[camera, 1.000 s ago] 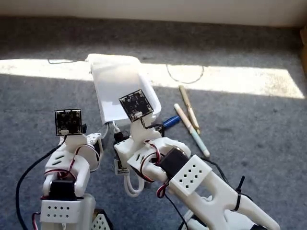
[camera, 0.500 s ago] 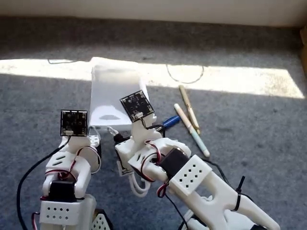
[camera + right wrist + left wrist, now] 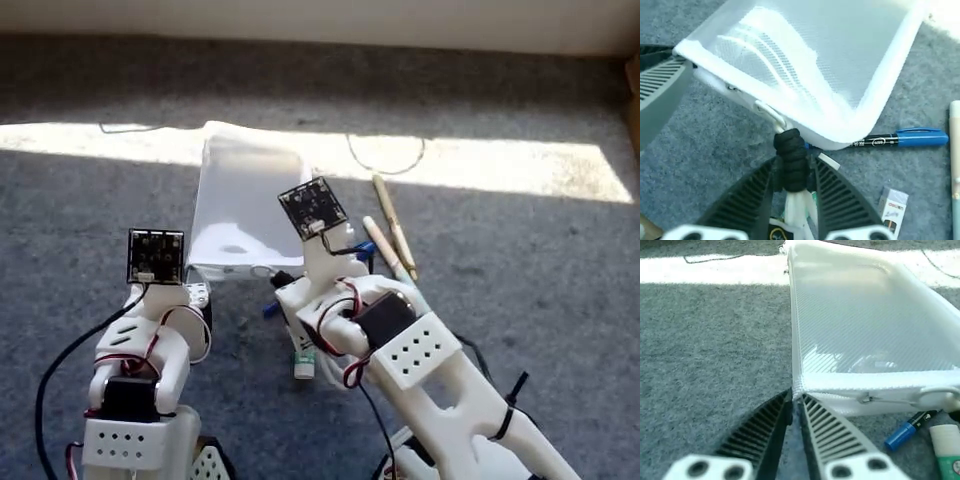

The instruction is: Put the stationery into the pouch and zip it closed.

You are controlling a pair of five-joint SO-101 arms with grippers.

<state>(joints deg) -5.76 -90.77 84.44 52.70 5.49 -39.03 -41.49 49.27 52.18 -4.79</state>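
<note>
My left hand point(image 3: 796, 399) is clenched on the pouch point(image 3: 240, 190), its two ribbed fingers pinched together on the near corner of the pouch's zipped edge. My right hand point(image 3: 792, 165) is clamped on the black cord point(image 3: 790, 152), a knotted pull that hangs from the zipper slider partway along that same near edge. So I grip the pouch at one near corner and by its zipper pull, one hand on each.

The pouch is white and see-through, with a fine mesh pattern. It stretches away from my hands across the grey carpet. I cannot tell whether its mouth is open or zipped along the edge I hold.

All the stationery I can see lies outside the pouch. The blue marker point(image 3: 900, 138) is on the carpet just beside the pouch's near corner on my right hand's side, its black barrel running in under the pouch's rim and its blue cap pointing away from it. The glue stick point(image 3: 947, 442), white with a green band, lies just past the pouch's near edge, close under my right hand. A small box point(image 3: 891, 209) sits a little further from the pouch than the marker does. Off to the same side of the pouch, well apart from it, a beige pen point(image 3: 393, 222) and a white and teal pen point(image 3: 380, 240) lie almost side by side, the beige one further from the pouch.
</note>
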